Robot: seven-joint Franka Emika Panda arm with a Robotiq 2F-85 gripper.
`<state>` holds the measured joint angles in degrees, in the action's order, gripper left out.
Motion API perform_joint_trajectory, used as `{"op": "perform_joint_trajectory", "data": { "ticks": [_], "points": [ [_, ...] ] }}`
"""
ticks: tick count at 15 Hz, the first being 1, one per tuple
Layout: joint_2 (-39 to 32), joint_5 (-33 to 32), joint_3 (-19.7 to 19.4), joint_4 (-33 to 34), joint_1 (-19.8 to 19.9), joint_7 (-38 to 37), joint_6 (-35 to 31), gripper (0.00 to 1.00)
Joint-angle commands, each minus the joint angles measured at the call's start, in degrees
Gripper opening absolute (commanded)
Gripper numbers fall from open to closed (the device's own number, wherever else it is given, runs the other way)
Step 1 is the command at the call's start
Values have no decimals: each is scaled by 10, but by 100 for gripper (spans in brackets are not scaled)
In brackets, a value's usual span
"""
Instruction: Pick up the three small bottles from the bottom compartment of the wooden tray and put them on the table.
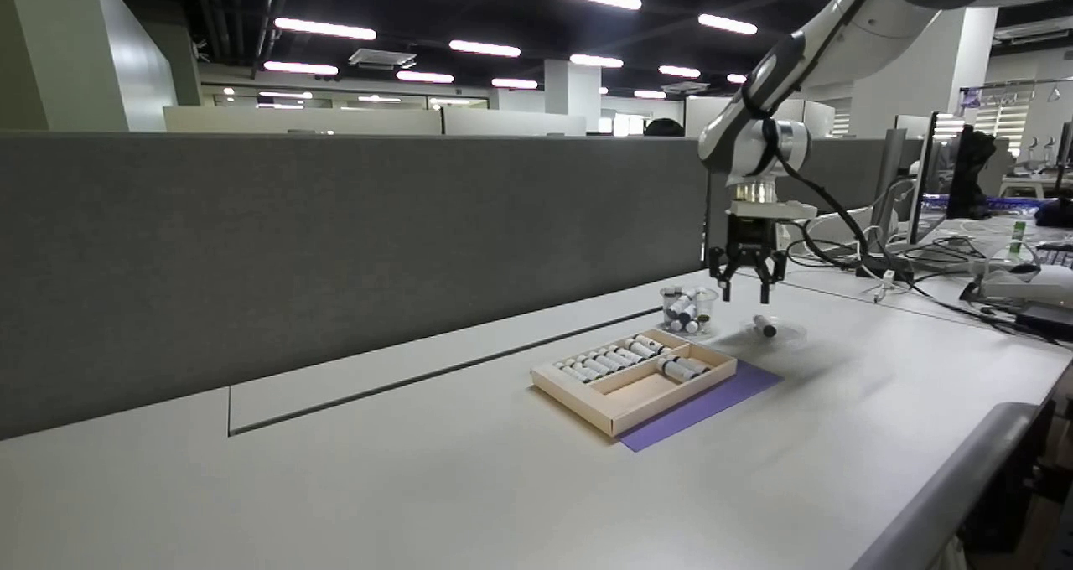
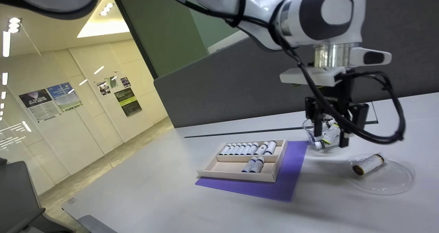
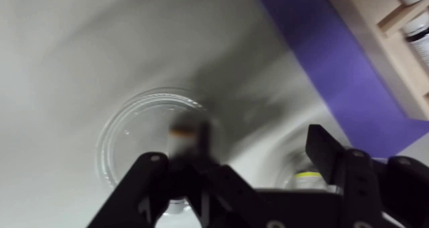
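Off to the left of my gripper (image 1: pixel 746 292) in both exterior views, well apart from it, sits the wooden tray (image 1: pixel 671 401). Its bottom cpt. holds 2 small bottles (image 2: pixel 257 164), lying side by side twd. the end nearer my fingers (image 1: pixel 764 292). Can't tell which btl. is the 3rd of the set. Top cpt. has a row of white bottles (image 2: pixel 242 148). Fingers point down, spread wide, hanging above the table (image 1: pixel 419 469); in an exterior view I see its white top thru the gap b/w the tips. Below them, a bit to one side, a lone bottle (image 2: pixel 368 164) lies on its side in a clear dish (image 2: pixel 394 180); in the wrist view one finger overlaps it, blurred. Near the fingers too, left of them in an exterior view, is a clear cup (image 1: pixel 711 303) w/ a jumble of bottles (image 1: pixel 686 311). A strip of purple mat (image 2: pixel 293 174) shows b/w tray & fingers; wrist view has it running diagonally past them. Beyond the fingers I've got the grey partition (image 1: pixel 360 251), & a black cable (image 2: pixel 394 137) loops in front of them, hiding a bit of the gripper in an exterior view.
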<state>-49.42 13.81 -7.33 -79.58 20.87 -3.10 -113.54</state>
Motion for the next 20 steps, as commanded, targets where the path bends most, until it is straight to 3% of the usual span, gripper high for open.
{"op": "perform_joint_trajectory", "data": {
  "ticks": [1,7,11,17,20],
  "points": [
    [60,11,43,-19,-21,48,47,100],
    [74,2,94,-31,-83,135,132,100],
    [61,-10,94,-45,-108,165,181,100],
    [34,-34,85,-64,-106,207,184,100],
    [24,-40,88,-80,-100,234,149,100]
  ]
}}
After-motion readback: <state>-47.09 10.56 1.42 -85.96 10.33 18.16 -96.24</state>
